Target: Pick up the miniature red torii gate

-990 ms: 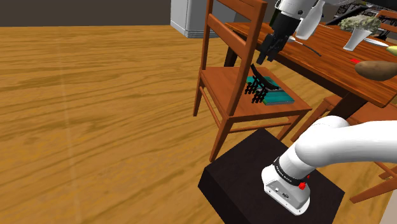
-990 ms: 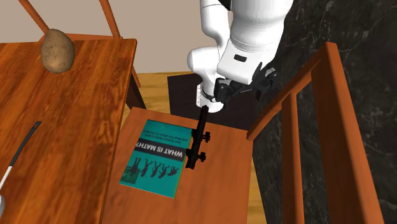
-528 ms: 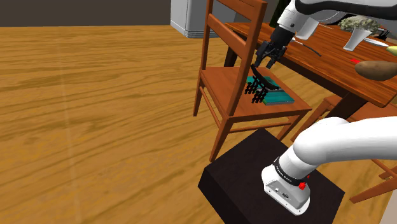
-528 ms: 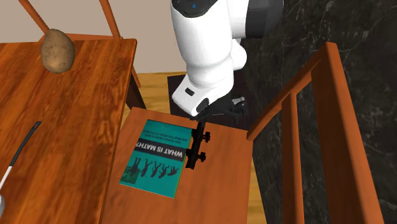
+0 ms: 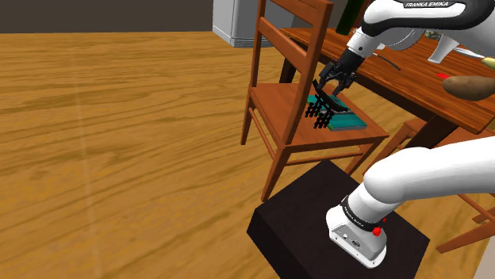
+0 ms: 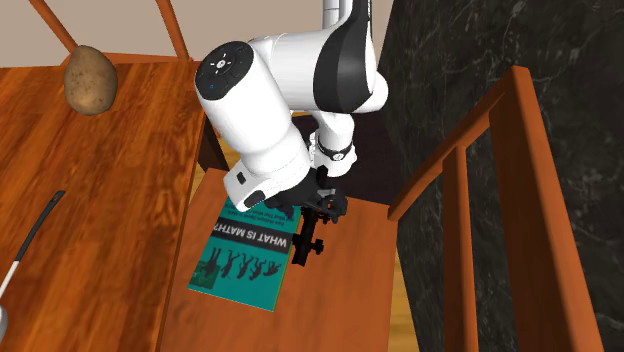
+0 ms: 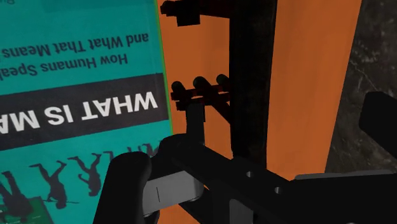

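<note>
Domestic dining area. Indicated by: wooden chair (image 5: 278,107) below gripper (image 5: 330,92), wooden dining table (image 5: 412,89) beside gripper, potato (image 5: 470,85) on table, plank floor (image 5: 119,119) beyond.

**Shoulder view:** high, beside and behind the stand (image 5: 333,230), facing across the floor (image 5: 119,119) toward the far chair (image 5: 301,131) and table (image 5: 412,83).
**Second exterior view:** close above the seat (image 6: 350,280), looking steeply down, back toward the stand.
**Wrist view:** very near the seat, looking down.
All three views share the seat, book (image 5: 349,121) and gate (image 5: 320,111).
</note>
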{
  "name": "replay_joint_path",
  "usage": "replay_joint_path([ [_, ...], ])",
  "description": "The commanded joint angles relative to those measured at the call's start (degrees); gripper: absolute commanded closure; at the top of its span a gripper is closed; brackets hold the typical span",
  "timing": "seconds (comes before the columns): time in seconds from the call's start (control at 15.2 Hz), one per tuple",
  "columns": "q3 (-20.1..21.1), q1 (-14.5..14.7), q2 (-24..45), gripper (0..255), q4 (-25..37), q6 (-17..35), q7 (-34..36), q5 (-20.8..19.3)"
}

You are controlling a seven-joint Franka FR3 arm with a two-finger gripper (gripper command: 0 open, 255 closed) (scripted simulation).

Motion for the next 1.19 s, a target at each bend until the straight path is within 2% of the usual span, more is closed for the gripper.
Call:
replay_joint_path([
  [0.0, -0.4, -0.1, 0.3, 0, -1.6, 1.9, -0.5, 0.1],
  [0.26, -0.8, -0.1, 1.1, 0, -4.5, 5.4, -1.4, 0.2],
  [0.4, -0.7, -0.1, 1.1, 0, -4.6, 5.4, -1.4, 0.2],
  [0.46, -0.8, -0.2, 1.0, 255, -4.5, 5.3, -1.4, 0.2],
  [1.12, -0.7, -0.2, 0.9, 255, -3.9, 4.6, -1.2, 0.2],
])
